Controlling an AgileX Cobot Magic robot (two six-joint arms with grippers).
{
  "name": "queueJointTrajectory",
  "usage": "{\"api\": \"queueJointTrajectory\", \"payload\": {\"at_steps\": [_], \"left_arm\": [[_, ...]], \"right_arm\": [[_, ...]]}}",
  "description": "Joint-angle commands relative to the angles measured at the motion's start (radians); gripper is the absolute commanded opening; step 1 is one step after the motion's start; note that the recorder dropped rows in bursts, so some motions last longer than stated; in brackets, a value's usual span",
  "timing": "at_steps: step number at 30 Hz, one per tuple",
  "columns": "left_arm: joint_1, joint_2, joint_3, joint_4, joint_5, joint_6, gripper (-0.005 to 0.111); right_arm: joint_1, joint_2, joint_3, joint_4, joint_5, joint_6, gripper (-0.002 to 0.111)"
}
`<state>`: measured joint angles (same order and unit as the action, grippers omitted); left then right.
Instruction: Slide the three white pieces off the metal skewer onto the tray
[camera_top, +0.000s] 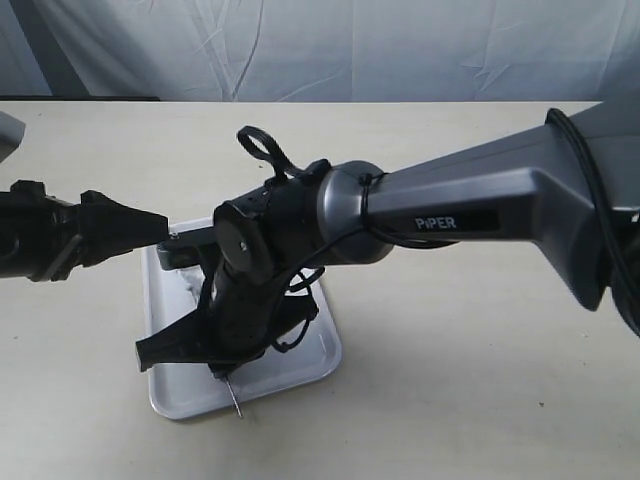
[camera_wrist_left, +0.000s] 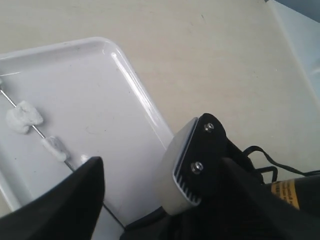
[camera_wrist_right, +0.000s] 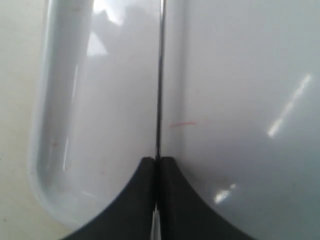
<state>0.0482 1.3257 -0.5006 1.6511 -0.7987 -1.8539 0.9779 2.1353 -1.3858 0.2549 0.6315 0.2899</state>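
The white tray (camera_top: 312, 352) lies in front of both arms. My right gripper (camera_top: 222, 372) reaches across over it, shut on the metal skewer (camera_wrist_right: 160, 75). The skewer's point (camera_top: 237, 404) pokes out past the tray's front rim. In the left wrist view the skewer (camera_wrist_left: 36, 131) runs low over the tray (camera_wrist_left: 95, 85) with two white pieces (camera_wrist_left: 22, 119) (camera_wrist_left: 55, 148) threaded on it. A small white bit (camera_wrist_left: 84, 159) at the dark finger's edge may be the third. My left gripper (camera_wrist_left: 132, 185) is open at the tray's far left end (camera_top: 172, 238), holding nothing.
The beige table (camera_top: 480, 380) spreads round the tray, with a white cloth backdrop (camera_top: 350, 45) behind. The right arm's grey forearm (camera_top: 470, 205) crosses the middle and hides much of the tray. A black cable (camera_wrist_left: 265, 157) loops above the right gripper.
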Motion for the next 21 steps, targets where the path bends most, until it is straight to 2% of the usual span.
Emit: {"api": "queueJointTrajectory", "payload": {"at_steps": [1,8,12,17,21], "left_arm": [[0.001,0.001,-0.005,-0.006,-0.005,0.004,0.062],[0.001,0.001,-0.005,-0.006,-0.010,-0.007,0.062],[0.060,0.001,-0.011,-0.029,-0.006,-0.030,0.062],[0.082,0.001,-0.011,-0.064,-0.066,-0.078,0.062],[0.082,0.005,-0.011,-0.199,-0.166,-0.082,0.062]], "right_arm": [[0.001,0.011,0.003,-0.007,-0.034,-0.005,-0.001],[-0.001,-0.112,0.006,-0.129,0.082,-0.005,-0.001],[-0.001,-0.234,0.057,-0.267,0.185,0.064,-0.001],[-0.001,-0.404,0.249,-0.303,0.106,0.122,-0.001],[-0.001,-0.496,0.377,-0.289,0.039,0.134,-0.001]]}}
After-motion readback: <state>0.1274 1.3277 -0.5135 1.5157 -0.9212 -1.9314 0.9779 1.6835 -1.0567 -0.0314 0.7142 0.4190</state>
